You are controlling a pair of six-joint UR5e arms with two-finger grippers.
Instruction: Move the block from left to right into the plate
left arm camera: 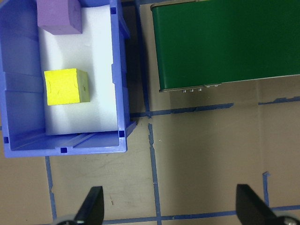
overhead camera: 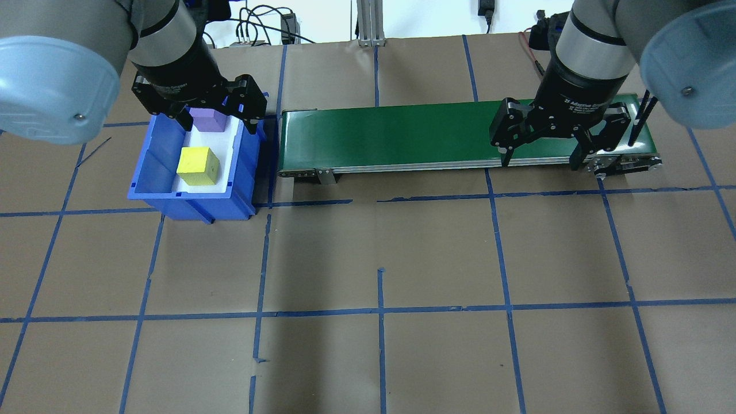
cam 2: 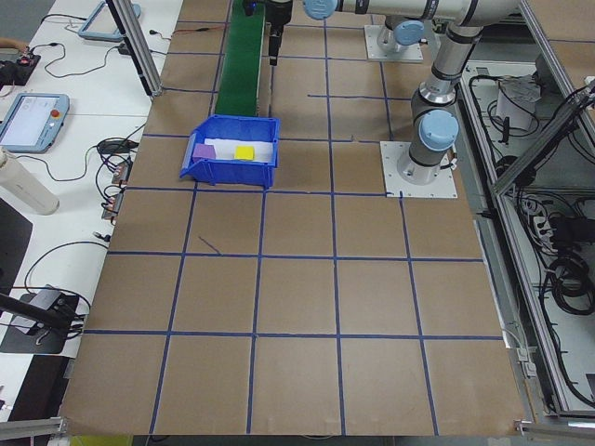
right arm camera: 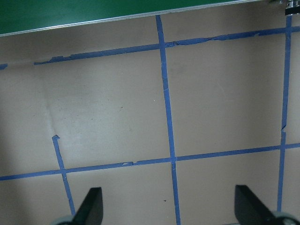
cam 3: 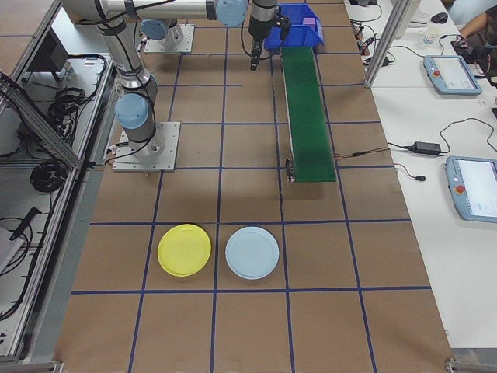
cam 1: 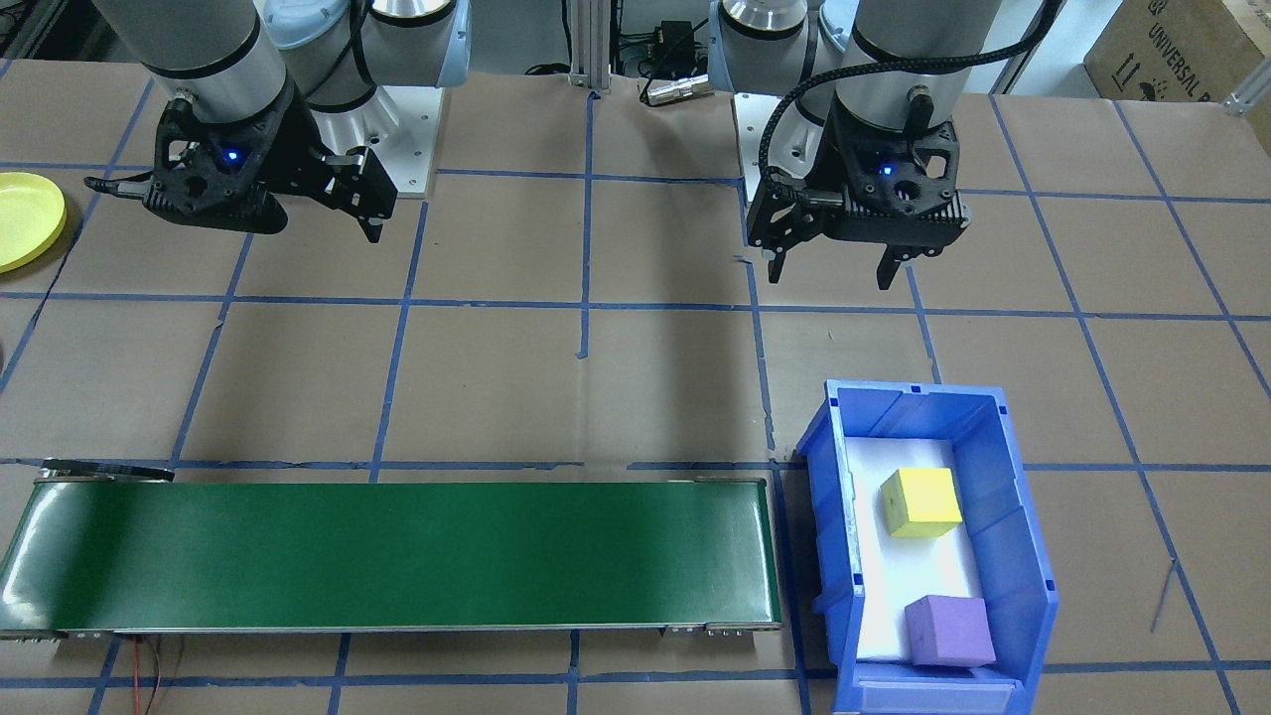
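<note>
Both arms are hovering with fingers spread and empty, the left gripper (cam 1: 839, 266) standing nearer the yellow block (cam 1: 923, 502) that is sitting in the blue bin (cam 1: 1013, 526), on its side nearer the robot, while the yellow plate (cam 1: 25, 218) is waiting far off beyond the right gripper (cam 1: 369, 214).

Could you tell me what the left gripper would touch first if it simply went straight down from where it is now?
Most likely bare table paper. The left gripper points straight down, open, and its wrist view shows the blue bin and green belt ahead of the fingers, not under them. Depth is uncertain.
</note>
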